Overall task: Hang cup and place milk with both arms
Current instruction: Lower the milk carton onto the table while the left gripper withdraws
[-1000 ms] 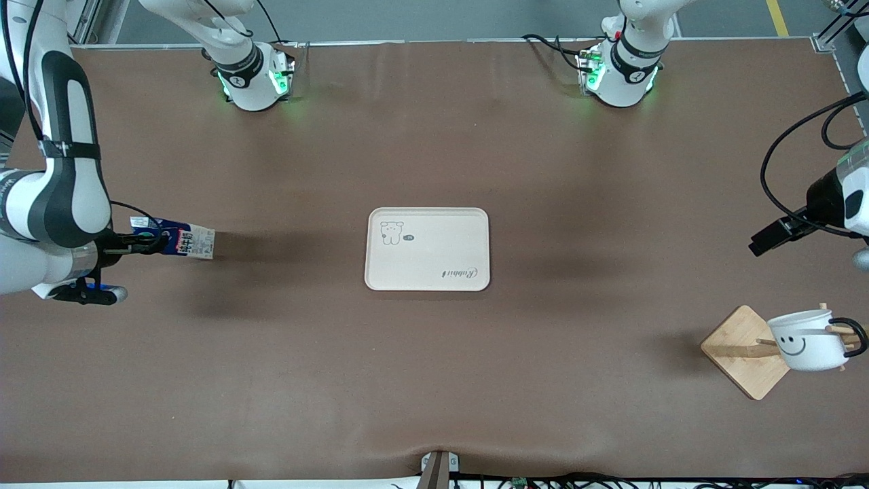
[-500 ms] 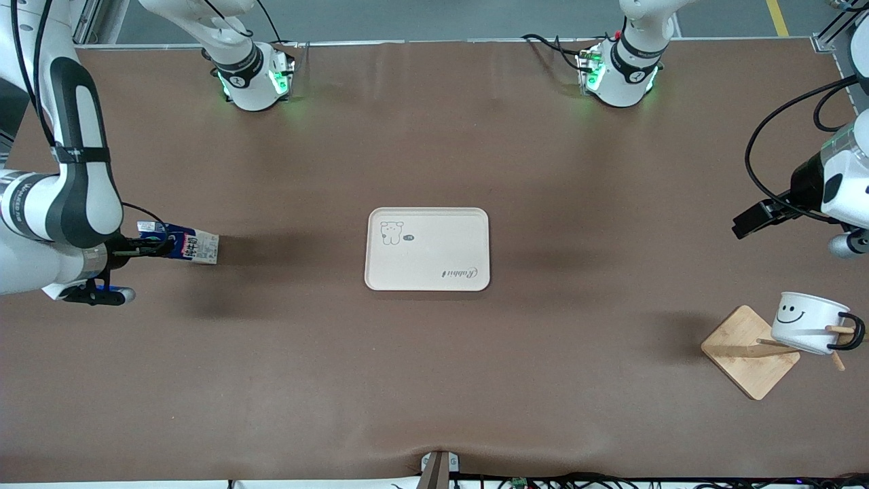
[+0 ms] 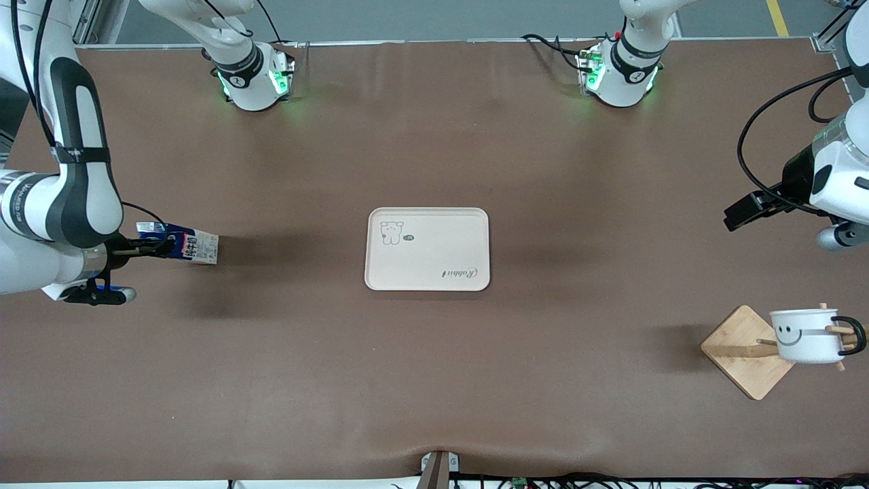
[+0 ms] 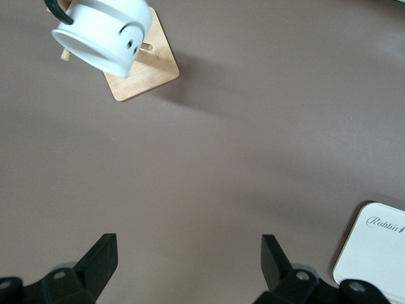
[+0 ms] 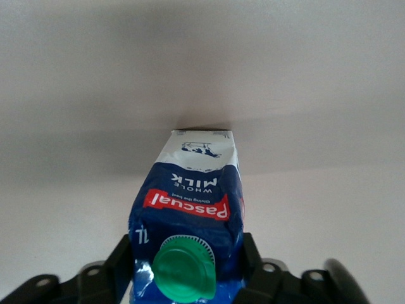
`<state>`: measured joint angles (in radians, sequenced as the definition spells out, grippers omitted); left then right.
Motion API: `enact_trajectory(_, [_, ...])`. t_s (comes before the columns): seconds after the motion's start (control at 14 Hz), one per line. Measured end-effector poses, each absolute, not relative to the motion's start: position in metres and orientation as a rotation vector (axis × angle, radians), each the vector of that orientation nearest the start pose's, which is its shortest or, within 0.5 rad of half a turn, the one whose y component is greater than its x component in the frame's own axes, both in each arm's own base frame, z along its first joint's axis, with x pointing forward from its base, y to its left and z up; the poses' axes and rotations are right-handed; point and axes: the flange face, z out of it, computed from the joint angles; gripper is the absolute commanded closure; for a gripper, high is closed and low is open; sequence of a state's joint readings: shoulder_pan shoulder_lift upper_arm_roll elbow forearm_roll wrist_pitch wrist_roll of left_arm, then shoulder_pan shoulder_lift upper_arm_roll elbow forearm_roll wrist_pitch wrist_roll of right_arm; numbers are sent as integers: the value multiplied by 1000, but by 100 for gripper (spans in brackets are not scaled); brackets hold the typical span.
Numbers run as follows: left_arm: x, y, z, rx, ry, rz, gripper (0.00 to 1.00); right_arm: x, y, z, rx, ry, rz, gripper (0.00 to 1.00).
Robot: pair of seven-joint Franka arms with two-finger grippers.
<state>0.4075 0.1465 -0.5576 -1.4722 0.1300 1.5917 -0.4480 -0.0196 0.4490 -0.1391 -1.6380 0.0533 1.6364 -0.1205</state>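
In the middle of the brown mat-covered table (image 3: 434, 380) lies a cream rectangular tray (image 3: 428, 249) with a small bear drawing and the word "Rabbit" printed on it; nothing stands on it. At the left arm's end of the table, nearer to the front camera than the tray, stands a light wooden rack with a square base and thin pegs (image 3: 743, 350). The small white enamel mug with a black loop handle and a smiley face (image 3: 806, 335) hangs on one peg by its handle. The peg passes through the handle, and the mug covers part of the rack.

The left arm's black two-finger gripper (image 4: 190, 263) is up in the air over bare mat at its end of the table, farther from the front camera than the rack. Its fingers are spread wide apart with nothing between them. In the front view it shows with the white wrist and part of the white arm, and the arm is cut off by the picture's edge.

The right arm's black gripper (image 5: 186, 266) is at the right arm's end of the table. It is closed on the top part of the dark blue gable-top milk carton with a green round cap (image 3: 180, 244), which leans over sideways. I cannot tell whether the carton's whitish bottom touches the mat.

The mat lies smooth near its front edge. Along its upper edge in the front view stand the two white arm bases (image 3: 254, 78) with green lights, and a grey floor is above them.
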Motion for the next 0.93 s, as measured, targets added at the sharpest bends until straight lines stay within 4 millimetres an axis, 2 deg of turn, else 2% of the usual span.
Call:
enact_trajectory(0.36, [591,-53,607,-3068,-350,-24,0,614,-84,333,-3016,76,670,0])
enact_trajectory(0.5, [585,-57,618,-3063,-322,-30,0,615,-84,334,-3018,76,666,0])
enact_trajectory(0.93, [551,-98,642,-3022,-207,17,0,615,-84,334,-3018,76,665,0])
